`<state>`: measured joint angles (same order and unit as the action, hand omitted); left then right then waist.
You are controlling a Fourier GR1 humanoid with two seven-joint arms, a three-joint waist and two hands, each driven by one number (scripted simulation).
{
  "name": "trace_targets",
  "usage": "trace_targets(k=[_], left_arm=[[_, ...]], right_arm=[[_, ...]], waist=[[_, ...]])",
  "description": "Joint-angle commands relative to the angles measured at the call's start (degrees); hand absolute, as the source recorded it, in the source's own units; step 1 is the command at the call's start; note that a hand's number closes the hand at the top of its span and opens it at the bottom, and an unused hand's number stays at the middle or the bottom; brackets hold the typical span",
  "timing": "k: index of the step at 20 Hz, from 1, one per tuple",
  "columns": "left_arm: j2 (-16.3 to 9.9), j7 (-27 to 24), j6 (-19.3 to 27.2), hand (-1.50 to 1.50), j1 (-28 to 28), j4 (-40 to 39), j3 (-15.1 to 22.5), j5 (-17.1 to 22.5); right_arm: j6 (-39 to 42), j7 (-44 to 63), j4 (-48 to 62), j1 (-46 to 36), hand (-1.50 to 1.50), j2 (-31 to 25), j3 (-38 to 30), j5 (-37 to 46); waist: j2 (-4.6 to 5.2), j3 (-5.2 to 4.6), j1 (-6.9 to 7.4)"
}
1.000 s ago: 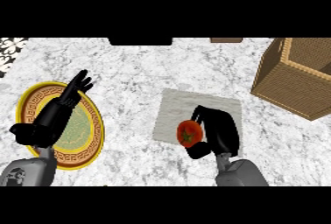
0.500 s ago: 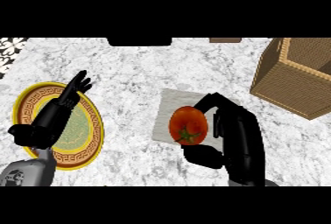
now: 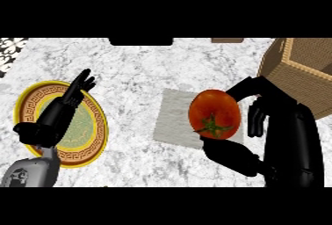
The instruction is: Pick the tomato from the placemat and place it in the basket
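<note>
The right hand is curled round the tomato, fingers arched over its top and thumb tucked beneath, holding it up over the right part of the grey placemat. The tomato's green stem faces the view. The woven basket stands beyond the placemat's far right corner, close to the hand but apart from the tomato. Well left of the placemat, the left hand rests open, fingers straight, over a yellow-rimmed patterned plate on the marble counter.
</note>
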<state>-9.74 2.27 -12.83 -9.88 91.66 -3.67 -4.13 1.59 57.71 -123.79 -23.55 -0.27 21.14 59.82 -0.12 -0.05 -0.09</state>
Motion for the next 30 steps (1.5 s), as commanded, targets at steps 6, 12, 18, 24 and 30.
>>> trace_targets(k=[6, 12, 18, 24, 30], left_arm=[[-0.56, -3.81, -1.07, 0.0, 2.16, -2.15, -0.64, -0.58], [0.24, -0.95, -0.56, 0.0, 0.91, 0.49, 0.49, -0.88], [-0.19, -0.67, -0.28, 0.0, 0.13, -0.43, -0.26, -1.22], [-0.95, -2.9, -1.29, 0.0, -1.27, -3.42, -1.4, -0.82], [-0.76, 0.07, -1.8, 0.0, -1.6, -1.46, -1.65, 0.31]], right_arm=[[5.59, 1.83, 9.18, -15.6, 1.5, -2.85, -17.51, -3.48], [-6.32, -7.36, 26.57, -19.98, 1.5, -7.21, -26.24, -2.05], [-9.86, -12.76, 34.78, -24.83, 1.5, -14.87, -36.28, -6.17], [-7.97, -14.4, 38.46, -25.47, 1.5, -20.88, -40.68, -10.5], [-12.19, -23.15, 44.71, -18.04, 1.5, -21.04, -42.02, -14.97]], waist=[[0.14, 0.01, 0.41], [0.33, 0.05, 0.94], [0.35, 0.06, 0.8], [0.18, 0.03, 0.19], [0.14, 0.05, 0.13]])
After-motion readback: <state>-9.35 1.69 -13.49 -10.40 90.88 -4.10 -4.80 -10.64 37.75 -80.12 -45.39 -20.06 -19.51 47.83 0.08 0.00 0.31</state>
